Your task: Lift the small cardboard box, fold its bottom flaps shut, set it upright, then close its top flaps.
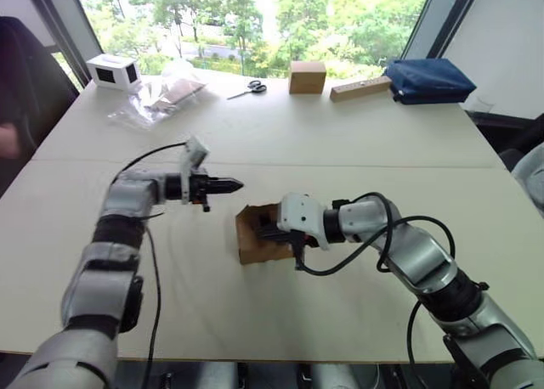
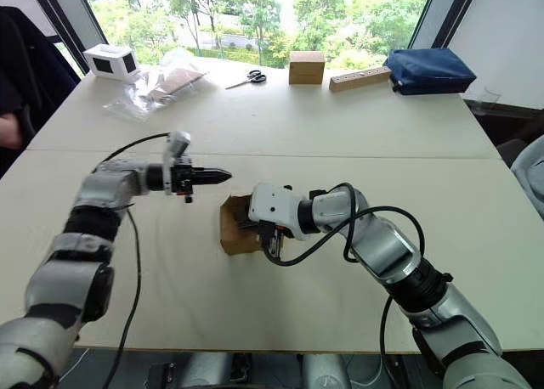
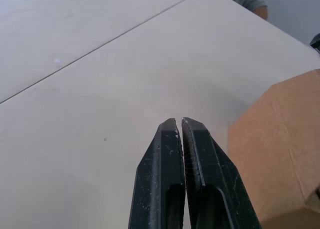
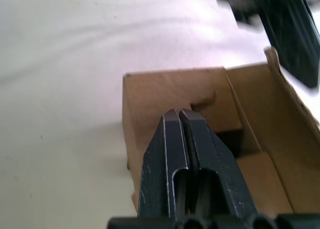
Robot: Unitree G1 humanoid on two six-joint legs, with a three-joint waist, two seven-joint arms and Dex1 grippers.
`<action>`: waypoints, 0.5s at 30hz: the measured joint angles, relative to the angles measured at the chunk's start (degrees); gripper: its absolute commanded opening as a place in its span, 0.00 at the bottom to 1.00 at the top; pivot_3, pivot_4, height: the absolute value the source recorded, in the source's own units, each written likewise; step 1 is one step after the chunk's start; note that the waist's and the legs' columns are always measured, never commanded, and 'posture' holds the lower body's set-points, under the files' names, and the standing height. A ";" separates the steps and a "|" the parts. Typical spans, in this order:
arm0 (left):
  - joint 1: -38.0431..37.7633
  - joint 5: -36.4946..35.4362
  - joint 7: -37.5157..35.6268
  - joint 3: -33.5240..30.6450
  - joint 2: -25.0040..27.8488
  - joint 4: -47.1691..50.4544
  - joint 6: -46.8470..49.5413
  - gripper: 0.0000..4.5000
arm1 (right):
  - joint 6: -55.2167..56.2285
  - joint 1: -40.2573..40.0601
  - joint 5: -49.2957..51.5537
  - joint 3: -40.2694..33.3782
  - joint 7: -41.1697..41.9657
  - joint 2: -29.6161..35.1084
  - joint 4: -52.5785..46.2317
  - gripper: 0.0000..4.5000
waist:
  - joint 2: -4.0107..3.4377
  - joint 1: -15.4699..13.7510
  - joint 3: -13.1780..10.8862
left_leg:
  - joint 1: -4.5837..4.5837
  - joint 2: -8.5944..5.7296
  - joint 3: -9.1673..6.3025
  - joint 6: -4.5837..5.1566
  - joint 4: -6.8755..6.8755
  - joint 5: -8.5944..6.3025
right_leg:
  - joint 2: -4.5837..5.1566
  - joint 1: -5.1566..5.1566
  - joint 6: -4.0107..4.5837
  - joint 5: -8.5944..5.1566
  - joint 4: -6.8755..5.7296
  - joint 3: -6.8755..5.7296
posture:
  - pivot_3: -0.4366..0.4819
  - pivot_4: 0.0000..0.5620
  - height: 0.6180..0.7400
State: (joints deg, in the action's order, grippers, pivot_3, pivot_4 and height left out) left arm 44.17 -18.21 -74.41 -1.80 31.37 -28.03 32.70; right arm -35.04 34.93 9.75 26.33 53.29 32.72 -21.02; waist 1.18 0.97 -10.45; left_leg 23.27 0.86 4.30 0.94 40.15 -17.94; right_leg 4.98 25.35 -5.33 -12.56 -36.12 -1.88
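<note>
The small cardboard box (image 1: 255, 236) lies on its side on the white table (image 1: 340, 168), its open end turned toward my right arm. My right gripper (image 1: 272, 233) is shut, and its fingertips (image 4: 179, 114) reach into that open end over an inner panel. A flap (image 4: 280, 119) of this end stands spread outward; I cannot tell whether these are the bottom flaps or the top flaps. My left gripper (image 1: 235, 184) is shut and empty, hovering just above and to the left of the box, which shows beside its fingers (image 3: 200, 159) as a brown wall (image 3: 280, 149).
Along the far edge stand a white box with a dark window (image 1: 113, 70), a clear plastic bag (image 1: 161, 96), scissors (image 1: 248, 88), a neat brown cube box (image 1: 307, 76), a wooden block (image 1: 360, 88) and a blue bag (image 1: 429, 79). A person's hand (image 1: 8, 138) shows at the left.
</note>
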 measured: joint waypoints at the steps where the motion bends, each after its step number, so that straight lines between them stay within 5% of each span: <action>1: -2.53 -1.83 0.55 -0.94 1.29 5.44 3.29 0.03 | 0.03 0.05 0.02 -0.07 0.01 -0.25 0.02 0.00 | 0.00 -0.07 0.00 | 0.01 0.00 0.00 -0.04 0.00 0.02 | 0.00 0.00 0.00 0.00 0.02 -0.01 | 0.48 0.27 1.00; 8: -18.02 -16.68 6.57 -6.79 6.95 39.89 23.54 0.03 | 0.77 -0.29 0.06 -0.22 0.48 -0.81 0.94 0.00 | -0.01 -0.64 0.01 | -0.05 -0.08 -0.08 0.00 0.01 -0.01 | 0.09 -0.13 0.02 0.00 0.02 -0.01 | 0.48 0.27 1.00; 15: -22.29 -22.32 14.37 -6.65 4.74 47.97 27.92 0.03 | 1.22 -0.30 0.05 -0.22 1.13 -0.91 1.10 0.00 | -0.01 -0.30 0.02 | -0.10 -0.05 -0.08 -0.06 -0.02 0.03 | 0.02 -0.12 0.02 0.00 0.00 -0.01 | 0.48 0.27 1.00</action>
State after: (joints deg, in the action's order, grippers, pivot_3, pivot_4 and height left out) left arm 21.89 -40.53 -60.04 -8.45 36.11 19.94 60.62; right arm -33.82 34.63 9.79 26.12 54.42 31.81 -19.93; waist 1.17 0.68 -10.43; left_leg 23.16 0.81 4.22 0.88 40.13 -17.91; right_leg 5.00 25.23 -5.30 -12.57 -36.11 -1.88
